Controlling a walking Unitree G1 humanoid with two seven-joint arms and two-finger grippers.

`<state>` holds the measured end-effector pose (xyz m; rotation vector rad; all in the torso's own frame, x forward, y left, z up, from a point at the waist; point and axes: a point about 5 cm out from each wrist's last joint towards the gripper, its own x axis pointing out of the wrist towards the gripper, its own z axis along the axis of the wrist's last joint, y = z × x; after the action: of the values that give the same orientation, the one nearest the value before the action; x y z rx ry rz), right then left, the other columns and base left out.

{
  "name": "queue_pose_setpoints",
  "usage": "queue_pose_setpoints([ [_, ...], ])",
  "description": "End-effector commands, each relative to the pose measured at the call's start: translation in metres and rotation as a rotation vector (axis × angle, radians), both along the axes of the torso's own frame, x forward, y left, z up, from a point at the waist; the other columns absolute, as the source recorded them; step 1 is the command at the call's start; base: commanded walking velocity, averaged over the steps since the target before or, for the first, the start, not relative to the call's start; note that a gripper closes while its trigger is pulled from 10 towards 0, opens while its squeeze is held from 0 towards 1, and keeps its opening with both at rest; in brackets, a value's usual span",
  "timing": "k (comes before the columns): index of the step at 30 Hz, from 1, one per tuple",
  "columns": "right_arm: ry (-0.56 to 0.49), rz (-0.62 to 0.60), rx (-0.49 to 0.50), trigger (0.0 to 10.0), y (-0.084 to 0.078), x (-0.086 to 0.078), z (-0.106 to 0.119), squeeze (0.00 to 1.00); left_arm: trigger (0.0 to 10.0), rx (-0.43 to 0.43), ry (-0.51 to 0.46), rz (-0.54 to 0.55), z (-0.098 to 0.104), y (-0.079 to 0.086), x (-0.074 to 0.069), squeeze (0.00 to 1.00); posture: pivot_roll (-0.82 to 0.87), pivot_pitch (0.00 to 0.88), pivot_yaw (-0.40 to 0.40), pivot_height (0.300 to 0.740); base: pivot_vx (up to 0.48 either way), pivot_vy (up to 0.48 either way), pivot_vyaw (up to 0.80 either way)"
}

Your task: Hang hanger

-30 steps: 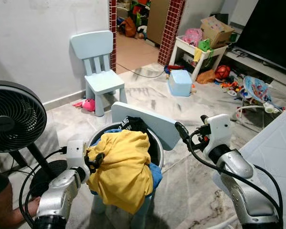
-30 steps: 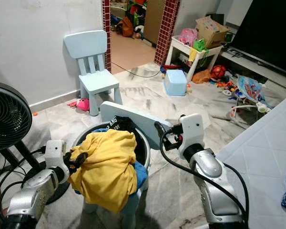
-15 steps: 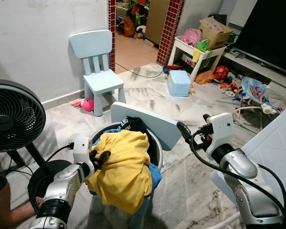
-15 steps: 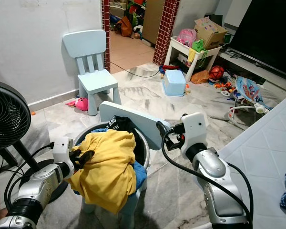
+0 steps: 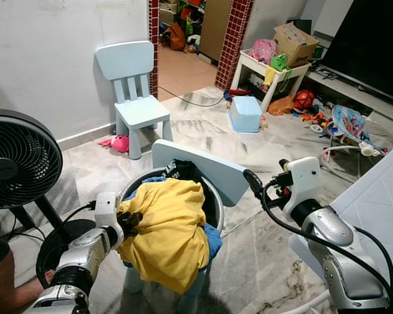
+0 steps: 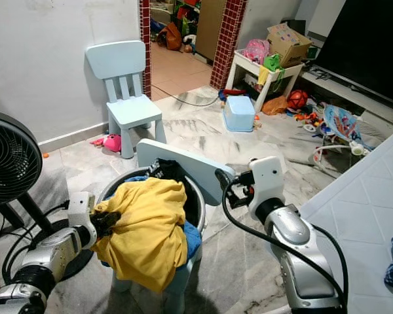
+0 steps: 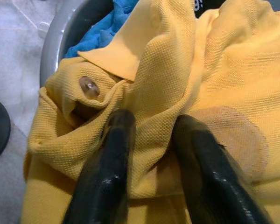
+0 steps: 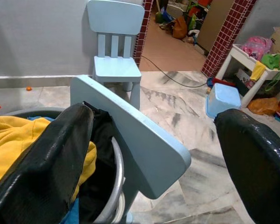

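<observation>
A fold of a yellow polo shirt (image 7: 214,70) is pinched between the two black fingers (image 7: 109,177) of the left gripper (image 5: 130,221), as is seen in the left wrist view, where a collar and a small button are visible just beyond the fingertips. The shirt is draped over the top and down the front of a grey laundry basket (image 5: 213,196), which is set on a pale blue child's chair (image 5: 203,169) whose backrest rises just behind the basket rim. Blue fabric (image 5: 213,241) is seen under the yellow shirt at the basket's right side, and a black garment (image 5: 183,170) is heaped at the back of the basket, against the backrest. The right gripper (image 5: 253,182) is held near the right end of that backrest, with its fingers (image 8: 46,158) spread wide apart and nothing between them. A black floor fan (image 5: 16,163) is stood to the left of the basket, and part of a person (image 5: 3,278) is seen at the lower left corner. A white quilted surface (image 6: 360,196) is seen on the right. Further off, a second pale blue child's chair (image 5: 134,85) is placed against the white wall, with a pink toy (image 5: 120,143) on the floor beside it. A blue plastic box (image 5: 246,113) and a white toy shelf (image 5: 275,69) are seen beyond, near a brick-tiled doorway. No hanger can be made out in any view.
</observation>
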<state>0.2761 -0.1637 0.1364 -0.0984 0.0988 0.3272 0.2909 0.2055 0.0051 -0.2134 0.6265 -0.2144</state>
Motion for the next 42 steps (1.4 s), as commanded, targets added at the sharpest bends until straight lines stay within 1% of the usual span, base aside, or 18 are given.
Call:
queue_pose_setpoints([
  [1, -0.021, -0.019, -0.004, 10.0, -0.004, 0.002, 0.004, 0.0, 0.0, 0.067, -0.026, -0.071, 0.003, -0.002, 0.003, 0.0, -0.2, 0.0, -0.12, 0.74, 0.0, 0.0, 0.0],
  [3, -0.022, -0.02, -0.003, 10.0, -0.003, 0.002, 0.004, 0.0, 0.0, 0.155, -0.054, -0.168, 0.004, -0.004, 0.002, 0.0, -0.2, 0.0, -0.118, 0.74, 0.0, 0.0, 0.0],
  [6, -0.022, -0.02, -0.002, 10.0, -0.003, 0.002, 0.004, 0.0, 0.0, 0.166, -0.059, -0.193, 0.004, -0.005, 0.001, 0.0, -0.2, 0.0, -0.119, 0.74, 0.0, 0.0, 0.0],
  [9, -0.022, -0.019, -0.001, 10.0, -0.002, 0.003, 0.004, 0.0, 0.0, 0.204, -0.072, -0.243, 0.003, -0.005, 0.0, 0.0, -0.19, 0.0, -0.12, 0.74, 0.0, 0.0, 0.0],
  [16, -0.02, -0.018, 0.002, 10.0, 0.0, 0.003, 0.003, 0.0, 0.0, 0.256, -0.091, -0.304, 0.004, -0.006, -0.001, 0.0, -0.19, 0.0, -0.12, 0.74, 0.0, 0.0, 0.0],
  [18, -0.022, -0.02, 0.004, 10.0, 0.0, 0.004, 0.003, 0.0, 0.0, 0.312, -0.11, -0.362, 0.006, -0.006, -0.001, 0.0, -0.19, 0.0, -0.117, 0.74, 0.0, 0.0, 0.0],
  [21, -0.024, -0.024, 0.005, 10.0, 0.0, 0.004, 0.003, 0.0, 0.0, 0.411, -0.172, -0.506, 0.012, -0.014, -0.001, 0.0, -0.19, 0.0, -0.116, 0.74, 0.0, 0.0, 0.0],
  [23, -0.025, -0.025, 0.005, 10.0, -0.001, 0.004, 0.003, 0.0, 0.0, 0.423, -0.177, -0.525, 0.012, -0.015, -0.001, 0.0, -0.19, 0.0, -0.116, 0.74, 0.0, 0.0, 0.0],
  [24, -0.025, -0.027, 0.006, 10.0, -0.001, 0.004, 0.003, 0.0, 0.0, 0.459, -0.196, -0.573, 0.014, -0.017, -0.001, 0.0, -0.19, 0.0, -0.115, 0.74, 0.0, 0.0, 0.0],
  [25, -0.026, -0.029, 0.007, 10.0, -0.001, 0.005, 0.003, 0.0, 0.0, 0.541, -0.247, -0.669, 0.02, -0.022, -0.002, 0.0, -0.18, 0.0, -0.114, 0.74, 0.0, 0.0, 0.0],
  [28, -0.026, -0.029, 0.01, 10.0, 0.001, 0.005, 0.003, 0.0, 0.0, 0.605, -0.311, -0.761, 0.028, -0.03, -0.003, 0.0, -0.18, 0.0, -0.116, 0.74, 0.0, 0.0, 0.0],
  [29, -0.026, -0.029, 0.01, 10.0, 0.001, 0.005, 0.003, 0.0, 0.0, 0.605, -0.311, -0.761, 0.028, -0.03, -0.003, 0.0, -0.18, 0.0, -0.116, 0.74, 0.0, 0.0, 0.0],
  [30, -0.026, -0.028, 0.012, 10.0, 0.002, 0.005, 0.003, 0.0, 0.0, 0.643, -0.347, -0.852, 0.032, -0.035, -0.006, 0.0, -0.18, 0.0, -0.117, 0.74, 0.0, 0.0, 0.0],
  [34, -0.025, -0.026, 0.014, 10.0, 0.002, 0.006, 0.002, 0.0, 0.0, 0.663, -0.363, -1.021, 0.037, -0.045, -0.019, 0.0, -0.17, 0.0, -0.118, 0.74, 0.0, 0.0, 0.0],
  [37, -0.025, -0.025, 0.014, 10.0, 0.003, 0.006, 0.002, 0.0, 0.0, 0.662, -0.317, -1.125, 0.036, -0.047, -0.031, 0.0, -0.17, 0.0, -0.118, 0.74, 0.0, 0.0, 0.0],
  [39, -0.024, -0.024, 0.015, 10.0, 0.003, 0.007, 0.001, 0.0, 0.0, 0.674, -0.258, -1.234, 0.037, -0.045, -0.043, 0.0, -0.17, 0.0, -0.117, 0.74, 0.0, 0.0, 0.0],
  [40, -0.024, -0.024, 0.016, 10.0, 0.004, 0.007, 0.001, 0.0, 0.0, 0.672, -0.234, -1.26, 0.037, -0.045, -0.047, 0.0, -0.17, 0.0, -0.117, 0.74, 0.0, 0.0, 0.0],
  [42, -0.024, -0.023, 0.017, 10.0, 0.004, 0.008, 0.001, 0.0, 0.0, 0.679, -0.224, -1.27, 0.037, -0.044, -0.049, 0.0, -0.16, 0.0, -0.117, 0.74, 0.0, 0.0, 0.0],
])
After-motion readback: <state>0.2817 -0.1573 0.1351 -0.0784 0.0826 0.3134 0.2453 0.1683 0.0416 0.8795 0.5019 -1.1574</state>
